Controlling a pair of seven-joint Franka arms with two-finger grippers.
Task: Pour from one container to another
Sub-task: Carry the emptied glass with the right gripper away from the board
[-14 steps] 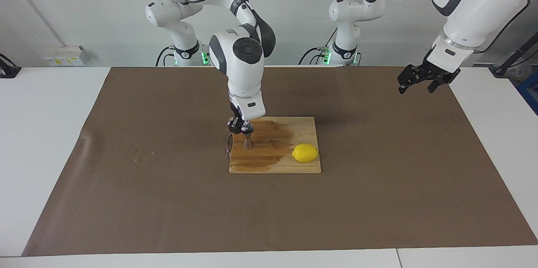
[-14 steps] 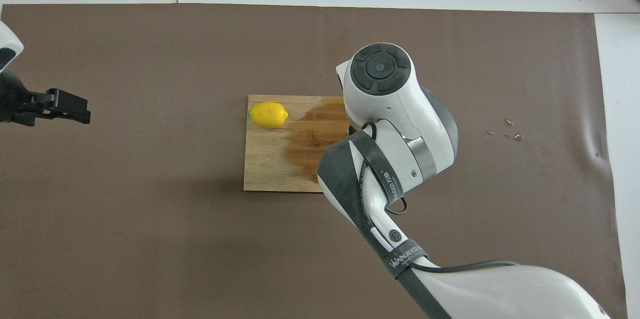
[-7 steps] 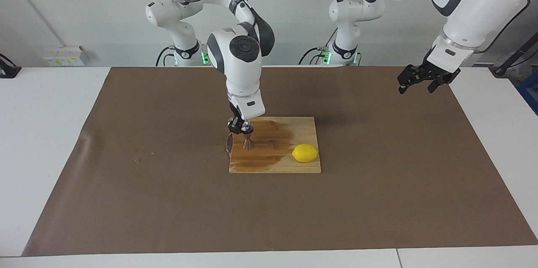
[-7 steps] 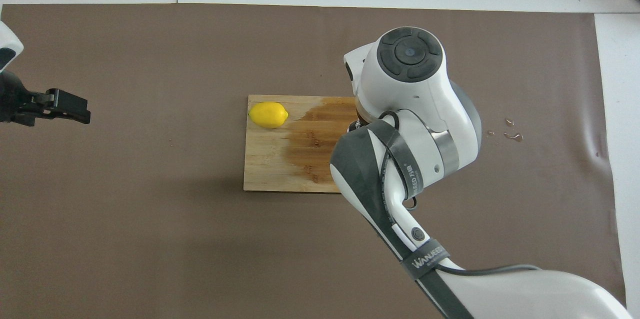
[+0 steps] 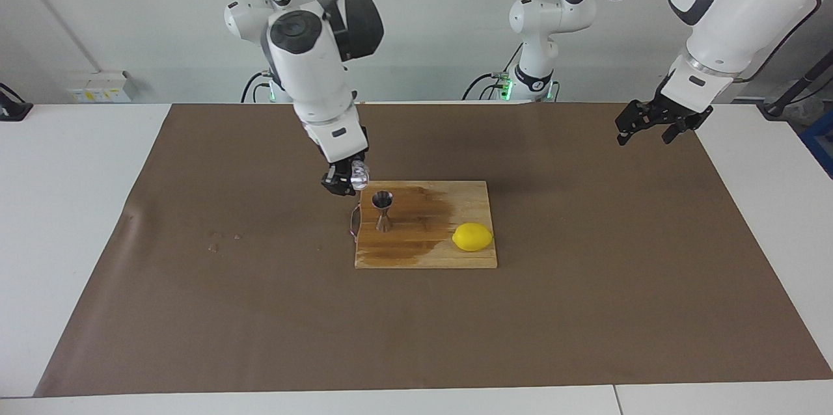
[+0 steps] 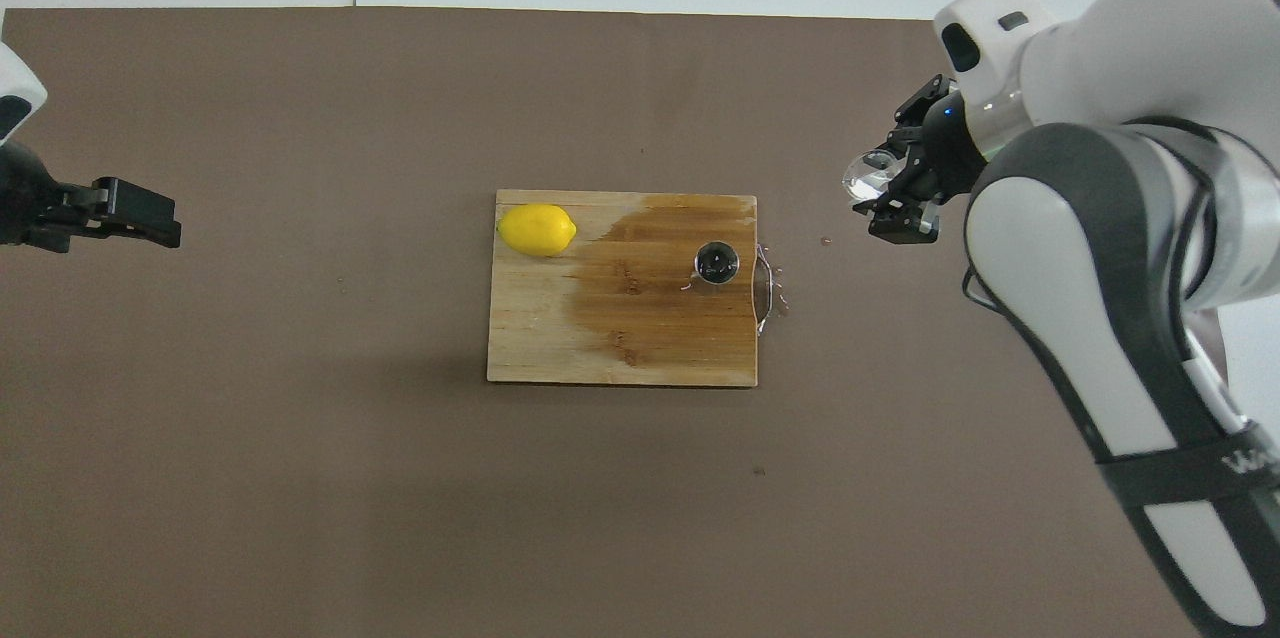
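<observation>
- two grippers: right gripper [image 5: 343, 182] clamps the tilted glass cup [image 5: 359, 175] over the brown mat, just off the cutting board [image 5: 426, 255]
- steel jigger [image 5: 382, 210] stands upright on the board, with the lemon [image 5: 472, 237] toward the left arm's end
- left gripper [image 5: 657, 123] waits with fingers spread wide, empty, over the mat's edge

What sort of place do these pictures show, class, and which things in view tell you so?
Most likely a robotics lab rigged for a kitchen-style trial: two arms bolted at a table under a brown mat, with a wet cutting board, a lemon and a steel jigger as props.

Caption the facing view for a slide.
Right hand holds tiny clear glass cup above brown mat beside steel hourglass jigger.
</observation>
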